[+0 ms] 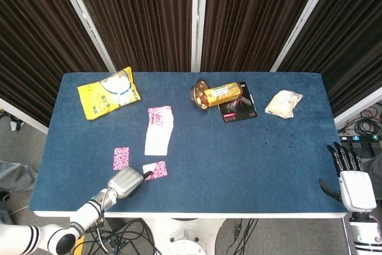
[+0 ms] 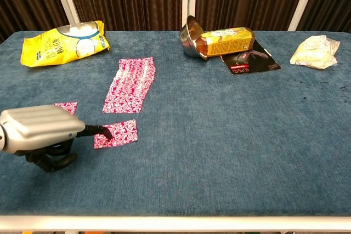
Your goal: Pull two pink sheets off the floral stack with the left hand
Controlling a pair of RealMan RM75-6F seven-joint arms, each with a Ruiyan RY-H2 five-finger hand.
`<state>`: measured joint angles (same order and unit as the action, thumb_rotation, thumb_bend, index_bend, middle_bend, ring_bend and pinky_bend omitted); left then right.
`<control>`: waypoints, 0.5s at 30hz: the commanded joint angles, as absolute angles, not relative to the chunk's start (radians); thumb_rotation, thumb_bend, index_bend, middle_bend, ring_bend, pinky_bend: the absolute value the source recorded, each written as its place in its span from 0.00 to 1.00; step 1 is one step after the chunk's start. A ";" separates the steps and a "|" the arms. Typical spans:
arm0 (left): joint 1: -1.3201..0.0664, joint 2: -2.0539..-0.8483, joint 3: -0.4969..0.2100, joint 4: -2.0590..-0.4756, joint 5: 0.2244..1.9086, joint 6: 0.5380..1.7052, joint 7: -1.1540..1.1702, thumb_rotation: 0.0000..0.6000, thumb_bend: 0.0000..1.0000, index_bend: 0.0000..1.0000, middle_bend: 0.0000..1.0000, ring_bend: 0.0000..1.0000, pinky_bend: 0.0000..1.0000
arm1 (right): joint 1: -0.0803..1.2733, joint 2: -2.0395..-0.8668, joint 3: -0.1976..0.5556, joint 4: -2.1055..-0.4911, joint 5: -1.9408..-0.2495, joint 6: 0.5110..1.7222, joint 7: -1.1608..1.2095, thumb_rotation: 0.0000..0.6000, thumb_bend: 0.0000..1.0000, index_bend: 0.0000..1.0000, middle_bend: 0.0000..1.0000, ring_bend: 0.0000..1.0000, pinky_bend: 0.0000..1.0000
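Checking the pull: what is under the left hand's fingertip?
The left hand presses a dark fingertip on a small pink sheet lying apart from the stack. Beneath it, only blue table.

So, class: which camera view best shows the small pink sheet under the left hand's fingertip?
The chest view: the pink sheet lies large and clear of the floral stack, with the left hand touching its near-left edge. The head view shows it smaller, partly covered.
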<state>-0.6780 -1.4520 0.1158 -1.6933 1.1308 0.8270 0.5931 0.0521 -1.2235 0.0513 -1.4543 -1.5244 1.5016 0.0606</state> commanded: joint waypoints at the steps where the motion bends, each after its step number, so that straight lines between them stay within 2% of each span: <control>1: -0.678 -1.435 0.125 -1.723 1.147 0.825 0.581 1.00 0.58 0.17 0.98 0.92 0.90 | 0.052 -1.223 0.051 -1.456 -1.524 1.502 0.059 1.00 0.21 0.00 0.00 0.00 0.00; 5: -0.672 -1.415 0.128 -1.755 1.182 0.851 0.568 1.00 0.58 0.17 0.98 0.92 0.90 | 0.052 -1.223 0.053 -1.457 -1.523 1.503 0.057 1.00 0.21 0.00 0.00 0.00 0.00; 10: -0.648 -1.402 0.098 -1.752 1.225 0.926 0.525 1.00 0.57 0.17 0.98 0.92 0.90 | 0.052 -1.223 0.052 -1.458 -1.525 1.505 0.058 1.00 0.21 0.00 0.00 0.00 0.00; 15: -0.596 -1.389 0.069 -1.703 1.346 1.074 0.448 1.00 0.57 0.18 0.98 0.92 0.89 | 0.051 -1.217 0.055 -1.465 -1.527 1.512 0.057 1.00 0.21 0.00 0.00 0.00 0.00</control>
<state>-0.6268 -1.3975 0.0873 -1.7325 1.2901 1.0056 0.4883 0.0514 -1.2172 0.0547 -1.4649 -1.5269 1.5121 0.0568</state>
